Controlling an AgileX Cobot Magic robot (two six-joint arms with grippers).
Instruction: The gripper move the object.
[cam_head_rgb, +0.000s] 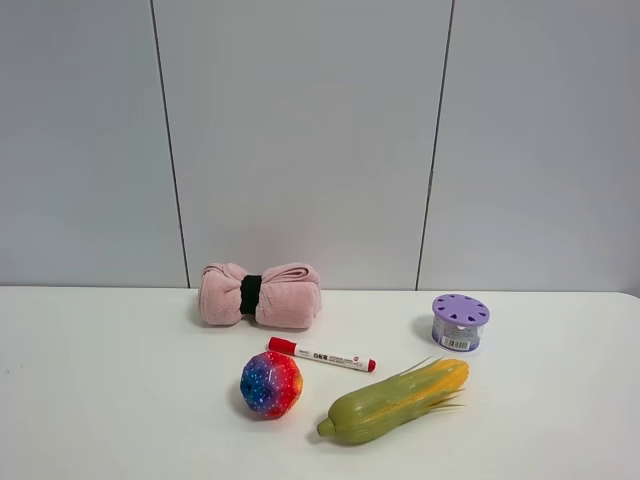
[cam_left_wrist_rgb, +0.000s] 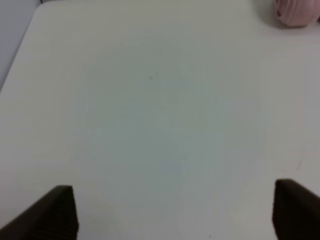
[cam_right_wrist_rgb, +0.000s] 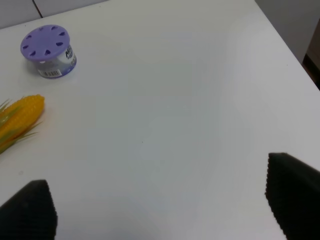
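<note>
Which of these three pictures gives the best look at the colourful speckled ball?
The exterior high view. It shows the whole ball on the white table, just in front of the red marker and left of the corn cob. Neither wrist view shows the ball at all.

Ball (cam_head_rgb: 270, 384) left of corn (cam_head_rgb: 395, 402), marker (cam_head_rgb: 321, 355) behind both (towel (cam_head_rgb: 260, 295) rearmost).

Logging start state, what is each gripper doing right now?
Left gripper: open, holding nothing, over bare white table.
Right gripper: open, holding nothing.
</note>
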